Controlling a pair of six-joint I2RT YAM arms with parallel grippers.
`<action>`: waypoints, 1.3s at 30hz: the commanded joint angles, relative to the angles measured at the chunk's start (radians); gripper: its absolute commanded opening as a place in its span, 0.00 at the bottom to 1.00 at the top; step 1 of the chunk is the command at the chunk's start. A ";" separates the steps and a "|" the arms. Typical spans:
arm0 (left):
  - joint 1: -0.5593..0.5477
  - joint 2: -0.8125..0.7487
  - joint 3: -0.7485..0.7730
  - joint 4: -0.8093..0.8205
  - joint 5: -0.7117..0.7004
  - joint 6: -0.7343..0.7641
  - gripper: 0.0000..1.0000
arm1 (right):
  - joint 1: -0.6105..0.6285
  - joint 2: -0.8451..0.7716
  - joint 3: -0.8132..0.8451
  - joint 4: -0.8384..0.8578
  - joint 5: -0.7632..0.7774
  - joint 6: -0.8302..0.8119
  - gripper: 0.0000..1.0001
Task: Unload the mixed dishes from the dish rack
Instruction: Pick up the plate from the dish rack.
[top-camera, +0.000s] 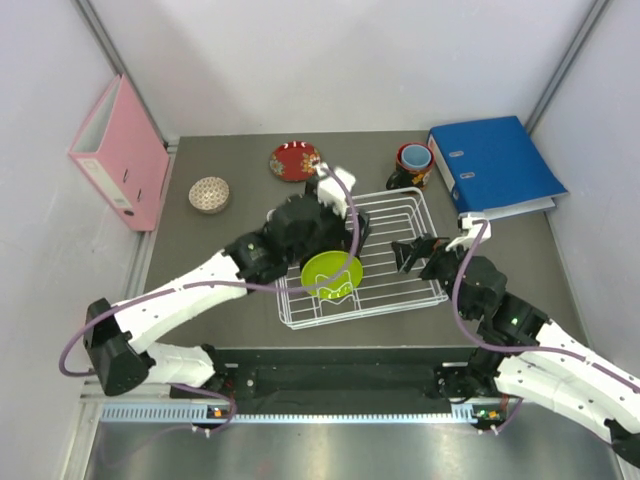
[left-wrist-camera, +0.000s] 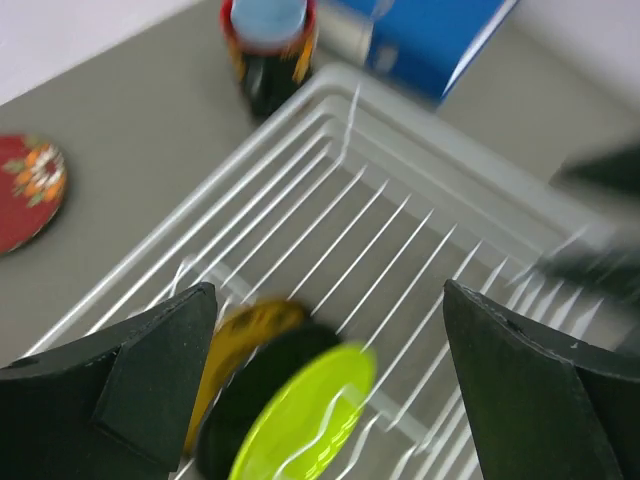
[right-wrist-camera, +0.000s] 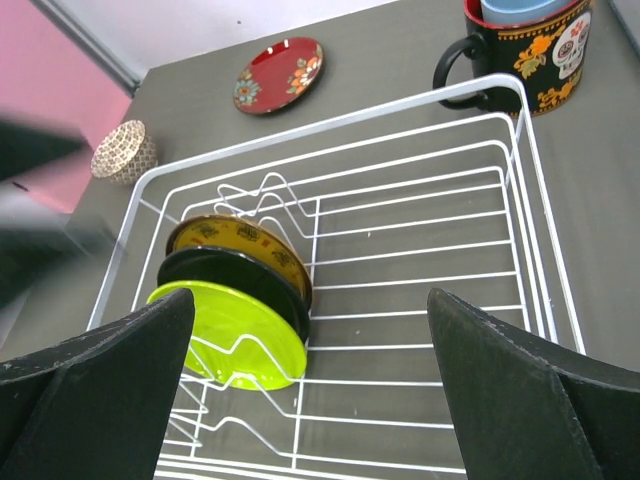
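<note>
The white wire dish rack (top-camera: 395, 194) (right-wrist-camera: 350, 120) holds three dishes on edge at its left end: a yellow-and-black ornate plate (right-wrist-camera: 240, 240), a black dish (right-wrist-camera: 240, 285) and a lime-green bowl (top-camera: 332, 272) (right-wrist-camera: 235, 340). My left gripper (left-wrist-camera: 325, 300) hovers open above them, fingers either side, touching nothing. At the rack's right side my right gripper (top-camera: 410, 255) (right-wrist-camera: 310, 300) is open and empty. On the table behind the rack stand the dark mug (top-camera: 413, 165) (left-wrist-camera: 268, 50), the red plate (top-camera: 296, 160) and the beige bowl (top-camera: 209, 194).
A blue binder (top-camera: 495, 165) lies at the back right beside the mug. A pink binder (top-camera: 120, 150) leans on the left wall. White walls close in the table on three sides.
</note>
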 joint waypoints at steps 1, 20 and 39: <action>-0.079 -0.096 -0.156 -0.025 -0.228 0.253 0.99 | 0.008 -0.009 0.076 0.001 0.037 -0.033 1.00; -0.115 -0.345 -0.397 -0.112 -0.152 0.481 0.81 | 0.008 -0.006 0.021 0.024 0.008 0.007 1.00; -0.051 -0.258 -0.548 0.084 -0.054 0.549 0.79 | 0.008 0.014 -0.041 0.072 -0.035 0.022 1.00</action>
